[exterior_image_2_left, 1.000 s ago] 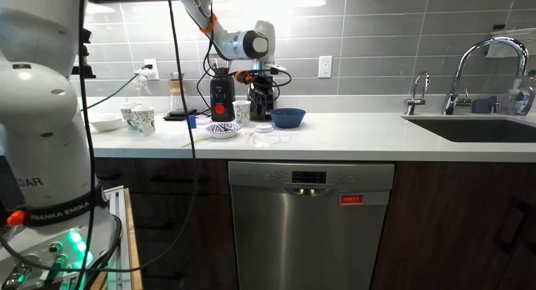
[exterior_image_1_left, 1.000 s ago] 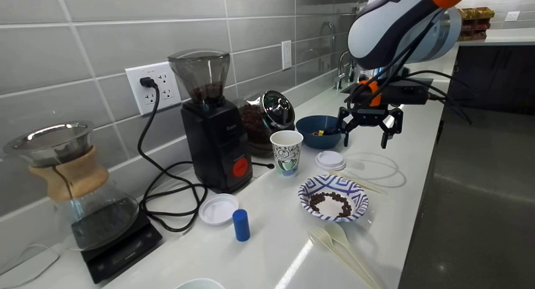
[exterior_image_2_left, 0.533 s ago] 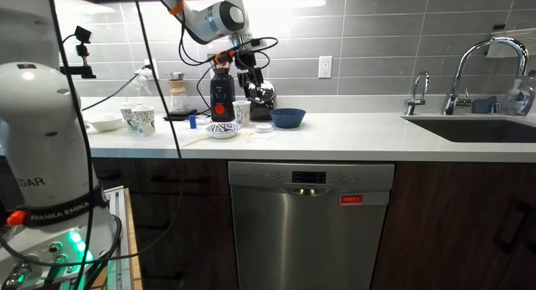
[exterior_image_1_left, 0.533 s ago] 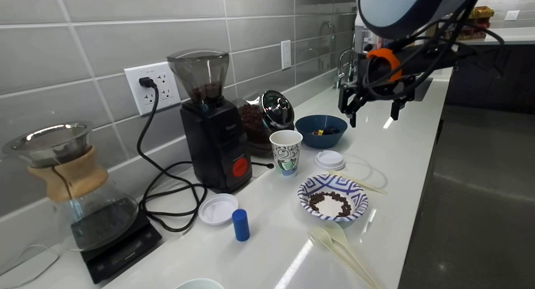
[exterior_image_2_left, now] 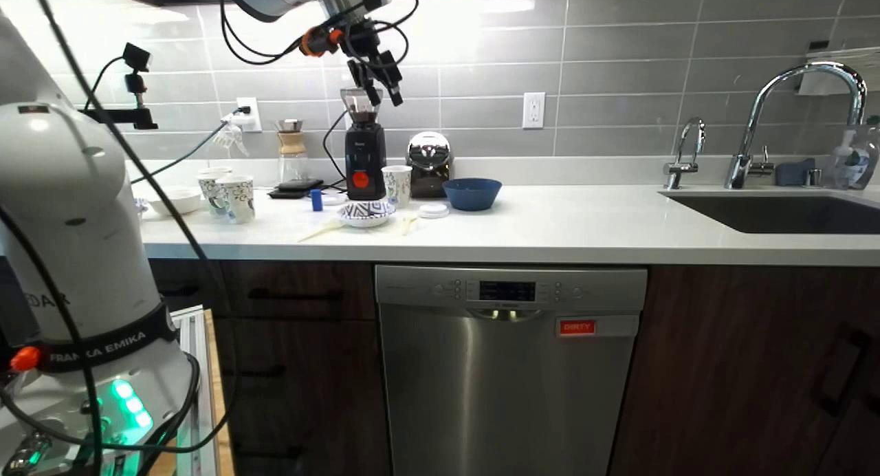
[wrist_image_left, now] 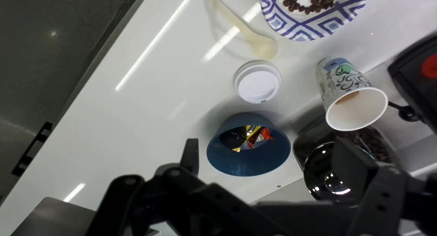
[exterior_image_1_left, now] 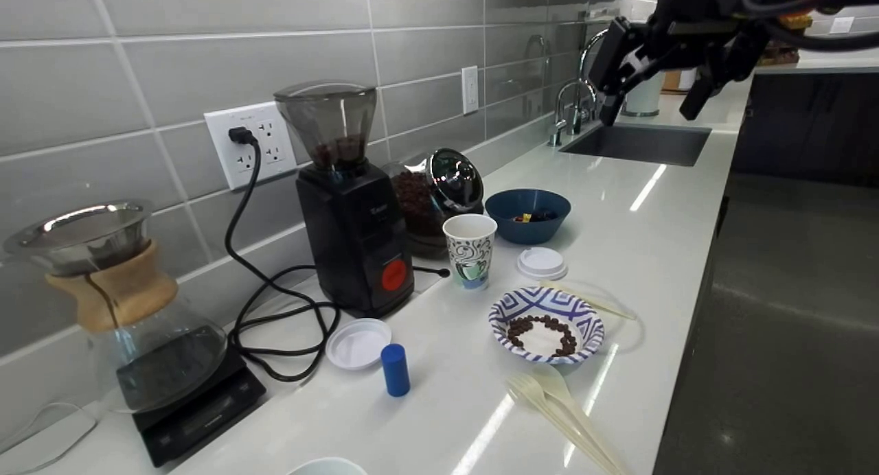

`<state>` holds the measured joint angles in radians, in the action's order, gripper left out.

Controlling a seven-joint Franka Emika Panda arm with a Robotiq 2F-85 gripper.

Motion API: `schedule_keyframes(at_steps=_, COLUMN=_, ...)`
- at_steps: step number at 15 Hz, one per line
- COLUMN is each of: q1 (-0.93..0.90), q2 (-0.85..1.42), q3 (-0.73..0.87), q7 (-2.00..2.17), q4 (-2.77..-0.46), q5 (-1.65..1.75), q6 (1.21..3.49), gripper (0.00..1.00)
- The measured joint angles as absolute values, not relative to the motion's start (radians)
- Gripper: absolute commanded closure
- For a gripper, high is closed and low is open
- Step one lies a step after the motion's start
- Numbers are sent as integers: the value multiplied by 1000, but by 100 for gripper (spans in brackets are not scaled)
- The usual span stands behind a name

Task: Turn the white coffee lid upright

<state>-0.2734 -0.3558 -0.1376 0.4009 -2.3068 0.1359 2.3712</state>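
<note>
Holds the gripper (exterior_image_1_left: 649,114) high above the counter (exterior_image_1_left: 659,255), with fingers (exterior_image_1_left: 698,99) spread wide. In an exterior view, has the white coffee lid (exterior_image_1_left: 542,261) well below and left of it, lying flat between the far blue bowl (exterior_image_1_left: 523,235) and the near patterned bowl (exterior_image_1_left: 547,297).

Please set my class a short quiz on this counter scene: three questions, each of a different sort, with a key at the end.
1. True or false: the gripper is open and holds nothing.

2. Multiple choice: what does the white coffee lid beside the blue bowl rest on?
A. The patterned paper cup
B. The counter
C. The coffee grinder

3. Short answer: in the wrist view, which utensil lies beside that lid?

Key:
1. True
2. B
3. A pale plastic spoon
</note>
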Motion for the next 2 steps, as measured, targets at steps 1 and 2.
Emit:
schedule_keyframes(at_steps=1, q1=-260, q2=-368, q3=-150, q7=401, q4=-2309, q5=136, q6=2366, gripper=0)
schedule_keyframes(at_steps=2, q1=-251, q2=-365, q3=-159, q7=401, q4=-2309, q5=136, q6=2366, gripper=0)
